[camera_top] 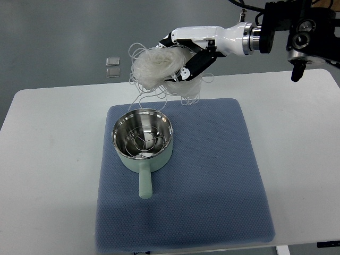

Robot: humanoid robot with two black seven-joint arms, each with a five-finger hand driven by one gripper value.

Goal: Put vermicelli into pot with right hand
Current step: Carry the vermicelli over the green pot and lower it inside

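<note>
My right hand (183, 56) comes in from the upper right and is shut on a tangled bundle of white vermicelli (156, 66). It holds the bundle in the air above the far edge of the blue mat, with loose strands hanging down toward the pot. The pale green pot (142, 139) with a shiny steel inside stands on the mat, below and slightly left of the bundle. Its handle (144, 183) points toward me. The pot's inside shows a round wire rack. The left hand is out of view.
The blue mat (212, 180) covers the middle of the white table (48, 159). Two small clear packets (112, 67) lie on the grey floor beyond the table's far edge.
</note>
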